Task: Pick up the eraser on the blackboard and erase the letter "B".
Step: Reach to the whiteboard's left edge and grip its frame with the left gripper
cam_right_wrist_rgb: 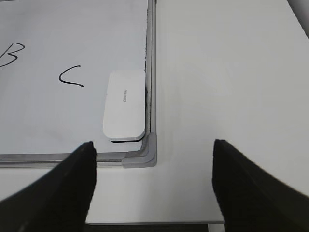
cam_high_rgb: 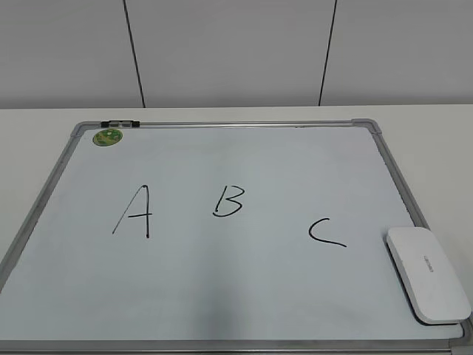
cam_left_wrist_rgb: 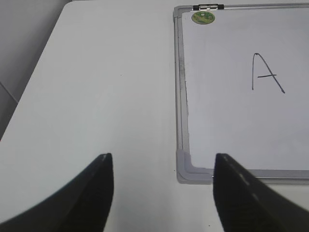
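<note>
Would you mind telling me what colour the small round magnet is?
The small round magnet is green with lighter markings, clearest in the exterior view.

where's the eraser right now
The eraser lies flat in the blackboard's near right corner in the exterior view, against the frame, just right of the letter C.

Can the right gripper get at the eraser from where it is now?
Probably yes. The right gripper is open and empty, with the eraser lying uncovered ahead of it at the whiteboard's near right corner; nothing lies between them.
</note>
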`<action>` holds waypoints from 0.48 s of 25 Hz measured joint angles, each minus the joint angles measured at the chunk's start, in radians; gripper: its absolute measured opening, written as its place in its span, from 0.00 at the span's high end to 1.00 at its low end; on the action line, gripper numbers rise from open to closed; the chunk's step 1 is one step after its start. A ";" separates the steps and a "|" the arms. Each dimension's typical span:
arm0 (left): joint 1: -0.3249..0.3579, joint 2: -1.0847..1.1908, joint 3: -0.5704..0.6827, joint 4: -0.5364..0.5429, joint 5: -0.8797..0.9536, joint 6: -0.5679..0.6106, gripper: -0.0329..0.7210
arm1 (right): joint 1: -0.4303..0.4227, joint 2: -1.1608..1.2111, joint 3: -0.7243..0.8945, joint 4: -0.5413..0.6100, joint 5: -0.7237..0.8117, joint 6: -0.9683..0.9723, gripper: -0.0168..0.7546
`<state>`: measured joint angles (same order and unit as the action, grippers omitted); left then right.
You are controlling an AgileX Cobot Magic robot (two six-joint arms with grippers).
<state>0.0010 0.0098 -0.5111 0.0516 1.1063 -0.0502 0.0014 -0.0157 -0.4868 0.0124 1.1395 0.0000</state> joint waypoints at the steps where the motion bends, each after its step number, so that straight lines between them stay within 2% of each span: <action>1: 0.000 0.000 0.000 0.000 0.000 0.000 0.33 | 0.000 0.000 0.000 0.000 0.000 0.000 0.26; 12: 0.000 0.000 0.000 0.000 0.000 0.000 0.33 | 0.000 0.000 0.000 0.000 0.000 0.000 0.26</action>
<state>0.0010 0.0098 -0.5111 0.0516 1.1063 -0.0502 0.0014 -0.0157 -0.4868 0.0124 1.1395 0.0000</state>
